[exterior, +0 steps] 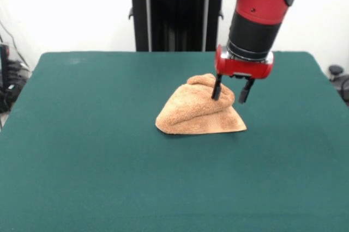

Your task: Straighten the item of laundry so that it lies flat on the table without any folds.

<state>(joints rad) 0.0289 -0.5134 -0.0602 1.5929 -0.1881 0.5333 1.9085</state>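
Note:
The orange-tan terry towel (199,109) lies crumpled in a folded heap on the dark green table (98,150), right of the middle. Its top is bunched into a hump and a flat corner points toward the front right. My gripper (231,93) hangs from the red and black arm directly over the heap's right upper part. Its two dark fingers (217,87) are spread apart; the left one touches the towel's hump, the right one stands beside the heap's right slope. Nothing is held between them.
The black pedestal (174,19) stands behind the table's far edge. Cables and dark equipment (11,79) sit off the table's left side, and another dark object (338,77) shows off the right edge.

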